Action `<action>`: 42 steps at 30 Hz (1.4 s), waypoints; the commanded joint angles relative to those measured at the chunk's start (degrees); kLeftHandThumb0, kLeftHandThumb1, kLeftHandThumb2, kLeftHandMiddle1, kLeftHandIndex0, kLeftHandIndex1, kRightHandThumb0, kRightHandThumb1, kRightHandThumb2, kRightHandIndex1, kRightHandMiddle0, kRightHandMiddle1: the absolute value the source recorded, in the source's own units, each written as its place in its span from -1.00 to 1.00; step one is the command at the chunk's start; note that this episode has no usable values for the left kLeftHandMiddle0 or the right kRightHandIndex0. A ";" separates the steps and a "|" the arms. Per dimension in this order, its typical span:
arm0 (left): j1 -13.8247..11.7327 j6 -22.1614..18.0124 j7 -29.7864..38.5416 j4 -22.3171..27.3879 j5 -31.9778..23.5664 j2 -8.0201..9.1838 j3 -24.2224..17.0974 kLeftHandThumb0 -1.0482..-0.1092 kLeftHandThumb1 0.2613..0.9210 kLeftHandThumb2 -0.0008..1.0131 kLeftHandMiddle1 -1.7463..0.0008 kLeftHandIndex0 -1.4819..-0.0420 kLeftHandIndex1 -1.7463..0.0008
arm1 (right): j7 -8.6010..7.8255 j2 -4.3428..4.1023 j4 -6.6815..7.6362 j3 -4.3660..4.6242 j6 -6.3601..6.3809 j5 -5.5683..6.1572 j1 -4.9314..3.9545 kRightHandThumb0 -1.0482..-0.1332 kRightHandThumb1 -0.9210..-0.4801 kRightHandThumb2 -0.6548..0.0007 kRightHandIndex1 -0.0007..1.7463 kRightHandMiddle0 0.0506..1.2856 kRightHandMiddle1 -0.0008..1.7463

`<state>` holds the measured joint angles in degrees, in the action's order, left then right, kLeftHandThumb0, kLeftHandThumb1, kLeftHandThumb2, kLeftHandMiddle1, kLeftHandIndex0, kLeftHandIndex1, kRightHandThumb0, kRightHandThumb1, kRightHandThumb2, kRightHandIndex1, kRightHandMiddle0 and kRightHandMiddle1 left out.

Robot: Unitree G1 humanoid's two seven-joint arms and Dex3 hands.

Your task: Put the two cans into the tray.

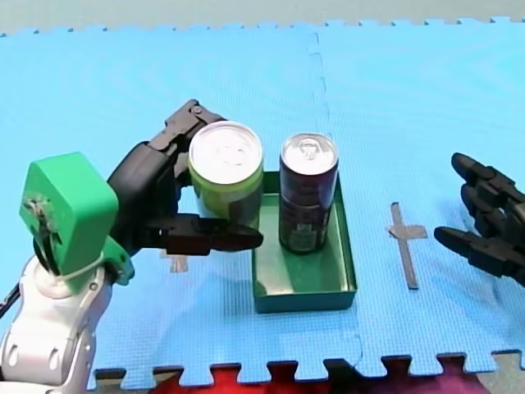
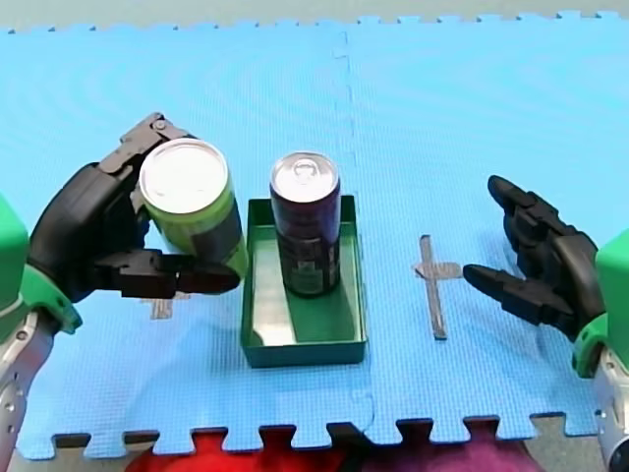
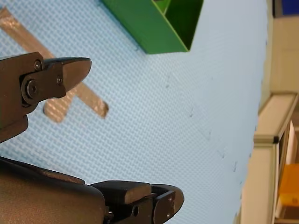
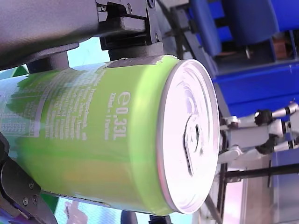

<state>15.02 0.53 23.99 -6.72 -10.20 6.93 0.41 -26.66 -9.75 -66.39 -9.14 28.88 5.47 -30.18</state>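
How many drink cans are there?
2. A dark can stands upright in the green tray. A green can is in the left hand, by the tray's left side. The right hand, right of the tray, holds nothing.

A robot lab: blue foam mats [image 1: 410,98] marked with tape crosses [image 1: 406,242].

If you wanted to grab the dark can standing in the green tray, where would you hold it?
Probably grip the dark can around its upper side, above the tray wall, since it stands upright. Come from the right, where the right hand is free; the left hand holds the green can on the other side.
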 commanded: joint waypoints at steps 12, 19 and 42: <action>1.37 -1.08 0.37 -2.05 -0.19 -1.95 1.66 -0.13 1.00 -0.86 -1.00 0.67 -0.70 | 0.43 -0.60 0.45 -0.07 -0.17 -0.04 0.11 -1.00 -1.00 0.78 -0.99 -0.67 -1.00; 1.85 -0.87 0.22 -3.04 0.03 -3.22 2.52 -0.15 1.00 -0.85 -1.00 0.66 -0.68 | 0.55 -0.63 0.58 0.00 0.00 -0.08 0.20 -1.00 -1.00 0.78 -0.99 -0.67 -1.00; 3.30 -0.97 0.21 -5.73 0.34 -5.44 3.41 -0.20 1.00 -0.80 -1.00 0.64 -0.70 | 1.45 -0.61 1.75 0.24 0.05 -0.19 0.87 -1.00 -1.00 0.75 -1.00 -0.67 -1.00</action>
<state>17.74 0.09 24.18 -12.44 -9.67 1.46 3.86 -25.47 -10.03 -64.84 -8.90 28.89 5.38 -29.39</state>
